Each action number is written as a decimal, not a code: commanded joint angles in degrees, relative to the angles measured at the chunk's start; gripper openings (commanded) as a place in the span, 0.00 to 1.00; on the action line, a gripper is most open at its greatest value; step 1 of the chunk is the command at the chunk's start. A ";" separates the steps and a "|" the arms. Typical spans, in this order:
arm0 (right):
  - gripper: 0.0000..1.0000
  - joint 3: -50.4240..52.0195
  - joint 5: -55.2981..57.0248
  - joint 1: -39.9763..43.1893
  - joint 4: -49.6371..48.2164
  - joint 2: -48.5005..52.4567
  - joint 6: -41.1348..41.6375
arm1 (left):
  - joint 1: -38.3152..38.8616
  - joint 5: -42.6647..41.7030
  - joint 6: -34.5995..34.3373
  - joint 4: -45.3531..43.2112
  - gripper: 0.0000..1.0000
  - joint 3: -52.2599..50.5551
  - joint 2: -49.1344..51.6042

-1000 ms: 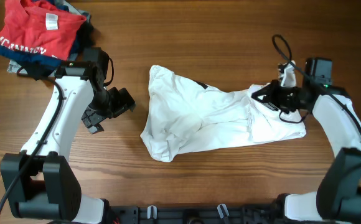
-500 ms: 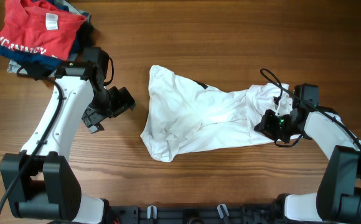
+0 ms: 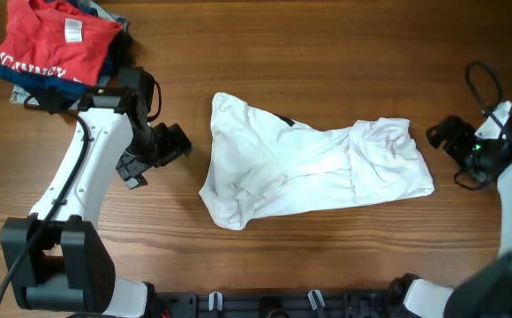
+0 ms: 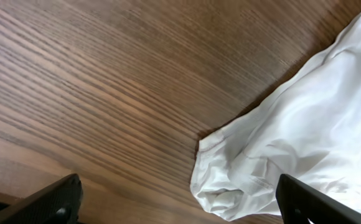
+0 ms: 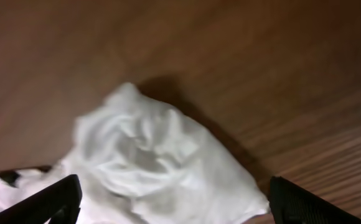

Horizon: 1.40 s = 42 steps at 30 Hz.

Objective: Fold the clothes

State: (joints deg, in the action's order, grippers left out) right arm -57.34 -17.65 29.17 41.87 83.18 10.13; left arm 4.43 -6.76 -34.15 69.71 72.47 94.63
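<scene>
A crumpled white garment (image 3: 313,163) lies across the middle of the wooden table. My left gripper (image 3: 175,146) hovers open just left of its left edge, apart from the cloth. In the left wrist view the garment's bunched hem (image 4: 280,155) lies to the right, with bare wood between the wide-spread fingertips (image 4: 59,199). Open and empty, my right gripper (image 3: 441,134) sits a little to the right of the garment's right end. The right wrist view is blurred; it shows that rumpled end (image 5: 162,158) ahead of the spread fingertips (image 5: 308,202), with nothing gripped.
A pile of clothes with a red shirt (image 3: 57,44) on top sits at the far left corner, behind the left arm. A black cable (image 3: 483,78) loops above the right arm. Bare wood (image 3: 327,44) runs along the far side.
My right gripper opened, let go of the garment's right end and pulled back to the right. That end now lies spread on the table. The left arm has not moved.
</scene>
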 commanded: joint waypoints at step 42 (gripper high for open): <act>0.04 2.95 0.22 -3.23 -0.74 -6.08 -2.67 | -0.04 -0.46 0.70 -0.94 1.00 -0.31 -0.02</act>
State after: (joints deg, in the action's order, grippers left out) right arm -53.10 -21.67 30.15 40.29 77.69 6.52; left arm 4.43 -6.74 -34.15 68.97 72.47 94.63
